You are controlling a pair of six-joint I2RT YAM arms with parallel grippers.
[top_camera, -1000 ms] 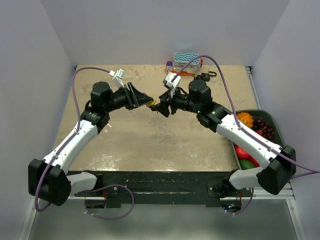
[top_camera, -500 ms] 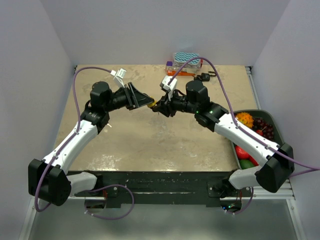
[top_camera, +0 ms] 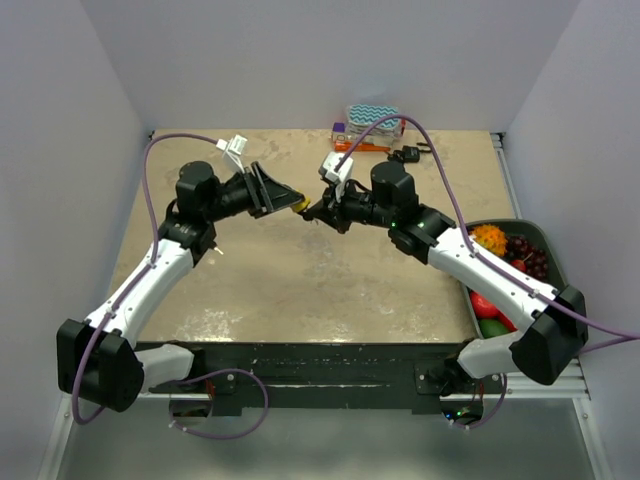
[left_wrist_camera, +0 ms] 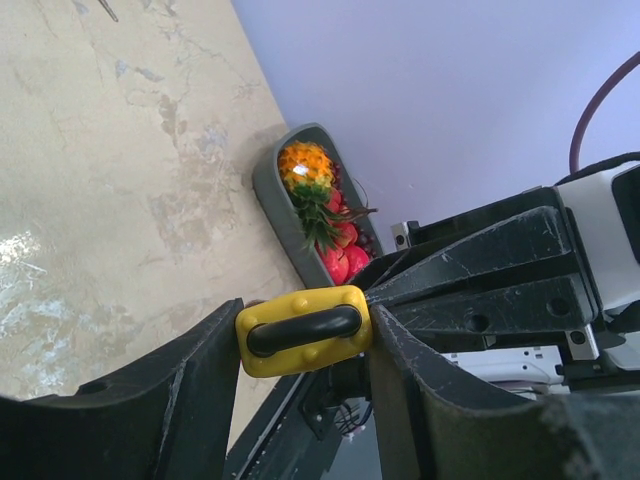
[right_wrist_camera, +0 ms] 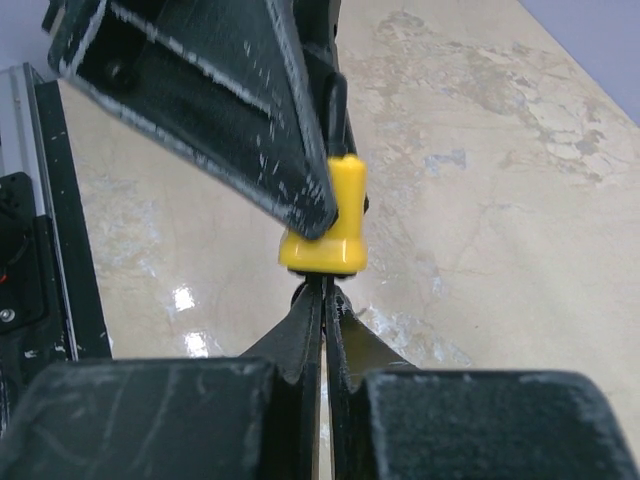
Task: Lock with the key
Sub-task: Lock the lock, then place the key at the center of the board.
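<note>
A yellow padlock (top_camera: 300,207) with a black shackle hangs above the table's middle, clamped by its sides between the fingers of my left gripper (top_camera: 296,205). The left wrist view shows the padlock (left_wrist_camera: 303,330) shackle-side on, spanning my left gripper (left_wrist_camera: 305,322). My right gripper (top_camera: 312,212) meets it from the right. In the right wrist view my right gripper (right_wrist_camera: 323,287) is shut just under the padlock (right_wrist_camera: 325,245). The key (right_wrist_camera: 297,296) shows only as a thin dark edge pinched between the fingers; its blade is hidden.
A grey tray (top_camera: 548,250) of toy fruit sits at the table's right edge, also seen as the tray (left_wrist_camera: 268,190) in the left wrist view. At the back stand a patterned box (top_camera: 372,115) and a dark padlock (top_camera: 411,152).
My right gripper has stayed at the padlock's underside and gone from open to shut. The left gripper has kept its hold, shifting only slightly.
</note>
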